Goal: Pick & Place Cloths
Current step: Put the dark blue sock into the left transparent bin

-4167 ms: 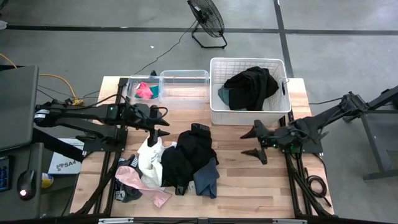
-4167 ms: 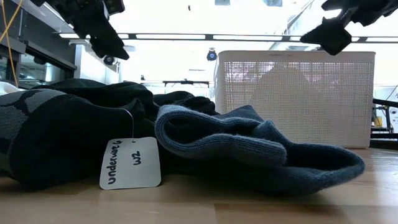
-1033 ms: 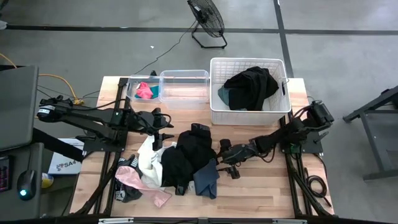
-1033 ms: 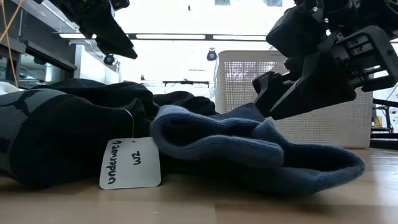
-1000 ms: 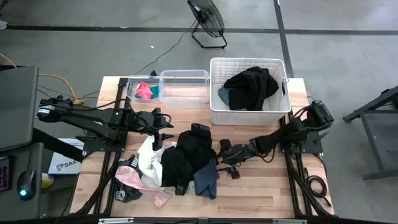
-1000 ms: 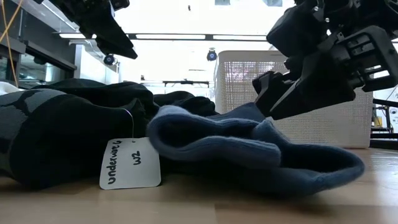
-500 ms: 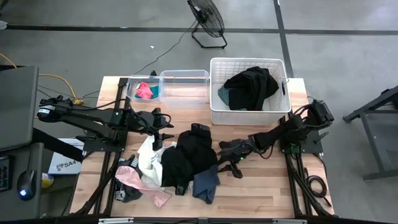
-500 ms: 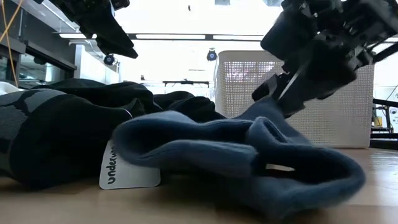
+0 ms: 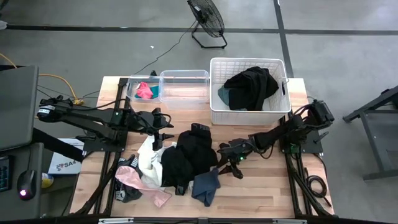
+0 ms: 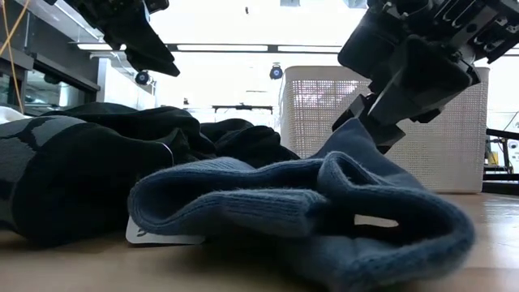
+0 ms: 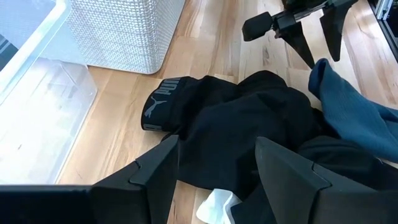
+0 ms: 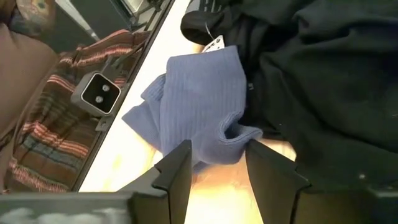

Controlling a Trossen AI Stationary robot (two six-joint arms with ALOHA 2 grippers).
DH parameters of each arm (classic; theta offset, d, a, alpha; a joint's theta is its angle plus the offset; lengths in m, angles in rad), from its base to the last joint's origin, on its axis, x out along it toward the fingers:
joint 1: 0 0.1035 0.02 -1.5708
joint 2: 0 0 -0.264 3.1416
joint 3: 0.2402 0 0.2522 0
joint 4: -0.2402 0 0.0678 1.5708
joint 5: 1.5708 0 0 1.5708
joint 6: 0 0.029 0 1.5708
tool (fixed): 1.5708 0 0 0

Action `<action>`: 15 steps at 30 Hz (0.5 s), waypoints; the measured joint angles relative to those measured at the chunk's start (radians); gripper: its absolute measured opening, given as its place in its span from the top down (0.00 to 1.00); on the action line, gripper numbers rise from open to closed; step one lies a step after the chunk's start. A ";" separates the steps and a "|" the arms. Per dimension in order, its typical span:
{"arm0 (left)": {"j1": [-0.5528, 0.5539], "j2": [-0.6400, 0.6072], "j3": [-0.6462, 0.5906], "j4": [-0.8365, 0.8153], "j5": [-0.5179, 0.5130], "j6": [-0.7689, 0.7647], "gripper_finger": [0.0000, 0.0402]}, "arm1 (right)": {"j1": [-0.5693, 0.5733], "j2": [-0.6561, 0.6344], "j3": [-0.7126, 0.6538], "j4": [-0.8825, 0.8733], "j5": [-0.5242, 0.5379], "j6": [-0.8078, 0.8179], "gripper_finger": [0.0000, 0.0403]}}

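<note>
A grey concrete floor runs all around the rig, with a black floor fan [image 9: 207, 20] standing beyond the far edge of the wooden table [image 9: 261, 186]. On the far side of the table sits a white slatted basket [image 9: 250, 112] already holding black and teal garments [image 9: 250, 87]. Beside it stand two clear bins [image 9: 184, 87]; the smaller one has a pink and a teal piece [image 9: 146, 91] in it.

The main heap of cloths [image 9: 180, 158] lies mid-table: black pieces in the centre, a black waistband with white lettering [image 11: 163, 99] at the heap's far edge, white fabric [image 9: 149, 155] and a pink piece [image 9: 134, 177] toward the left arm's side.

The right gripper [image 9: 234, 163] reaches low over the table at the heap's right edge, its fingers part open around a fold of the navy cloth [image 9: 206, 185]. In the low view that cloth [image 10: 324, 203] rises to a peak where the dark fingers [image 10: 369, 113] meet it, while the rest sags on the wood. A white paper tag [image 10: 162, 235] pokes out from under it.

The left gripper [image 9: 163, 132] hangs above the heap's far left edge, fingers spread and holding nothing, with the black cloth [image 11: 249, 124] below it.
</note>
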 joint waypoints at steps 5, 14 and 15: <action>0.000 0.000 0.000 0.000 0.000 0.000 0.49 | 0.001 0.000 0.000 0.000 0.000 0.005 0.57; 0.000 0.000 0.000 0.000 0.000 0.000 0.49 | 0.001 0.000 0.000 0.011 0.029 0.026 0.42; 0.000 0.000 0.000 0.000 0.000 0.000 0.49 | 0.003 0.004 0.000 0.018 0.029 0.026 0.42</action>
